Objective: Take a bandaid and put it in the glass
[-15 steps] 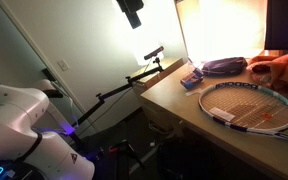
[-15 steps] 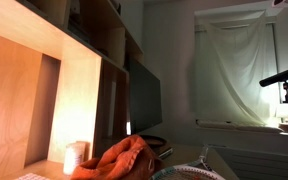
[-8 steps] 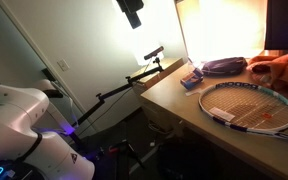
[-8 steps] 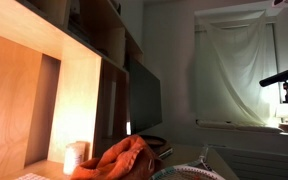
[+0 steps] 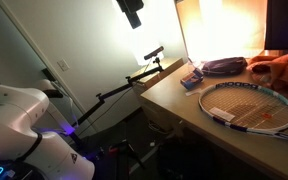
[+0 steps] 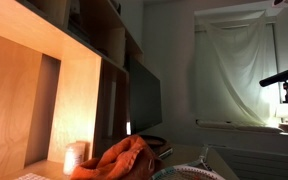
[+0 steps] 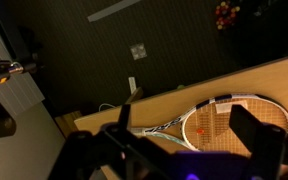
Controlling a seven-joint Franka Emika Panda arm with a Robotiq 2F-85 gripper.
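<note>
The glass is a small pale cylinder standing on the desk by the lit shelf wall, just beside an orange cloth. I cannot make out a bandaid for certain in any view. A small flat blue box lies on the desk near the racket's head. In the wrist view my gripper hangs high above and off the desk, open, its two dark fingers wide apart with nothing between them. A black part at the top edge of an exterior view looks like my gripper.
A tennis racket lies flat across the wooden desk and fills much of it; it also shows in the wrist view. A dark pouch sits behind the blue box. A camera boom reaches to the desk's edge.
</note>
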